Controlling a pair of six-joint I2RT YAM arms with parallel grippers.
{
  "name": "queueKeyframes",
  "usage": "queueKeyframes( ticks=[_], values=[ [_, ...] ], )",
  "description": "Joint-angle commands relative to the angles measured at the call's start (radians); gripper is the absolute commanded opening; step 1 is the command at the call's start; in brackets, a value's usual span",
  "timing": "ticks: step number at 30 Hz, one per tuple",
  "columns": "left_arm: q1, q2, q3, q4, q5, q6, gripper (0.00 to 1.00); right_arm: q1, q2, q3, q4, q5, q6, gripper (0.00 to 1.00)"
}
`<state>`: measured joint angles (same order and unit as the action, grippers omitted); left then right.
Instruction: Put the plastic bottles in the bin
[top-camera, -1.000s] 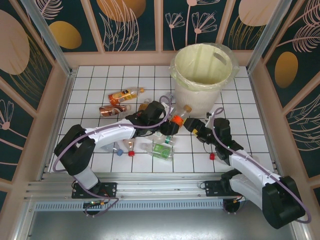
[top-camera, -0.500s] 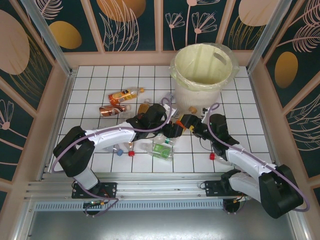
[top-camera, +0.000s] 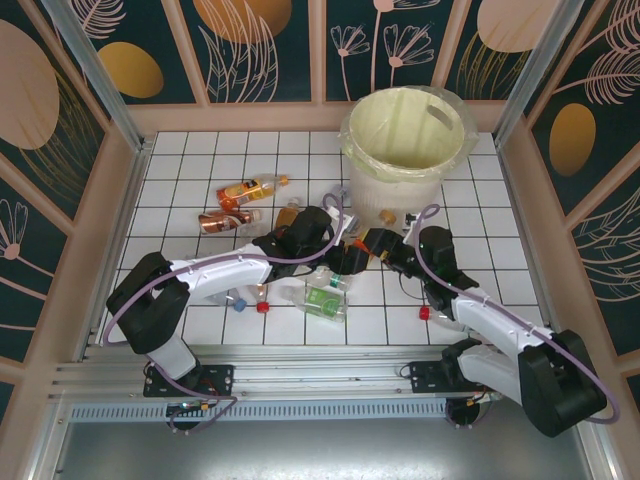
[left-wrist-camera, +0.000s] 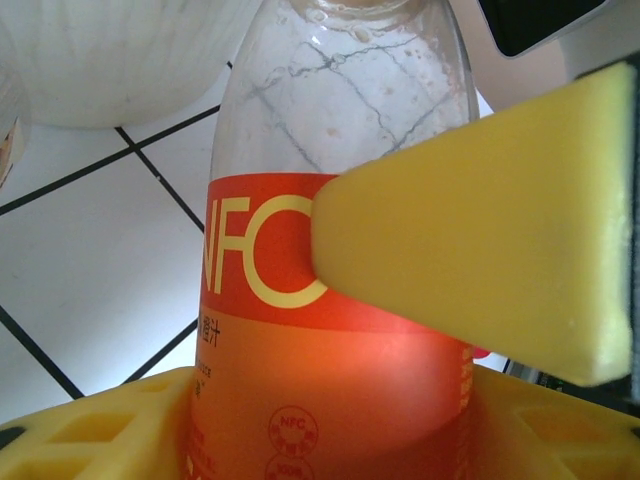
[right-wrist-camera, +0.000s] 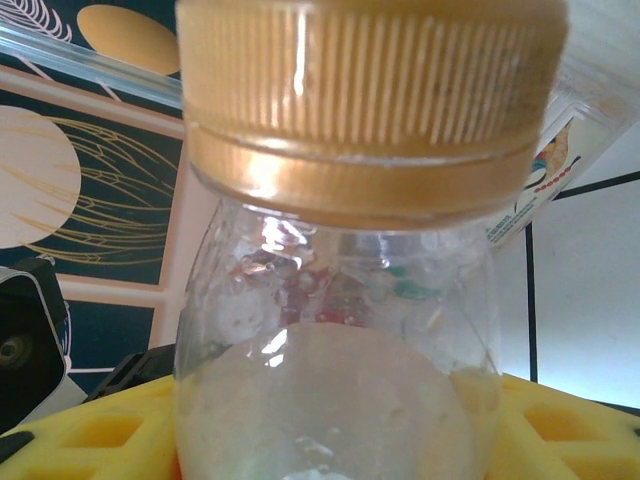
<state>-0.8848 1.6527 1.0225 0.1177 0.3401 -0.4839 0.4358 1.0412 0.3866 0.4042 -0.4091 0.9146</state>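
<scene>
Plastic bottles (top-camera: 250, 188) lie scattered on the tiled desk (top-camera: 180, 170), at least five of them, left of centre. The left pincer (top-camera: 343, 258) and right pincer (top-camera: 376, 243) meet at one orange-labelled bottle (left-wrist-camera: 330, 330), just before the single bin (top-camera: 400, 185). Both are gripping it. One clear bottle with a red cap (top-camera: 424, 313) lies to the right.

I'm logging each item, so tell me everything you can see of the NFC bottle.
The bottle is clear plastic and looks empty, with cloudy residue inside. An orange label wraps its lower body, with "NFC" in yellow letters and small print below. A ribbed gold cap is screwed on. It is held tilted just before the bin, cap end toward it, over the white tiles. A yellow foam pad lies against the label.
</scene>
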Motion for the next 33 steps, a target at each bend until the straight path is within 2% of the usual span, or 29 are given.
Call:
queueKeyframes(
  ticks=[1, 6, 13, 18, 23, 33],
  values=[
    [-0.008, 0.005, -0.001, 0.043, 0.029, -0.009, 0.69, 0.004, -0.045, 0.010, -0.024, 0.026, -0.037, 0.59],
    [-0.008, -0.021, -0.015, 0.056, 0.059, 0.013, 0.86, -0.010, -0.109, 0.011, -0.122, 0.069, -0.074, 0.59],
    [-0.008, -0.111, -0.075, 0.068, 0.096, 0.064, 0.98, -0.052, -0.234, 0.025, -0.324, 0.136, -0.161, 0.59],
    [-0.008, -0.222, -0.126, 0.089, 0.068, 0.065, 0.99, -0.084, -0.323, 0.058, -0.461, 0.197, -0.248, 0.59],
    [-0.008, -0.286, -0.135, 0.101, 0.036, 0.048, 0.99, -0.087, -0.350, 0.142, -0.570, 0.274, -0.349, 0.59],
    [-0.008, -0.334, -0.141, 0.189, -0.040, 0.032, 0.99, -0.086, -0.388, 0.271, -0.641, 0.233, -0.520, 0.59]
  ],
)
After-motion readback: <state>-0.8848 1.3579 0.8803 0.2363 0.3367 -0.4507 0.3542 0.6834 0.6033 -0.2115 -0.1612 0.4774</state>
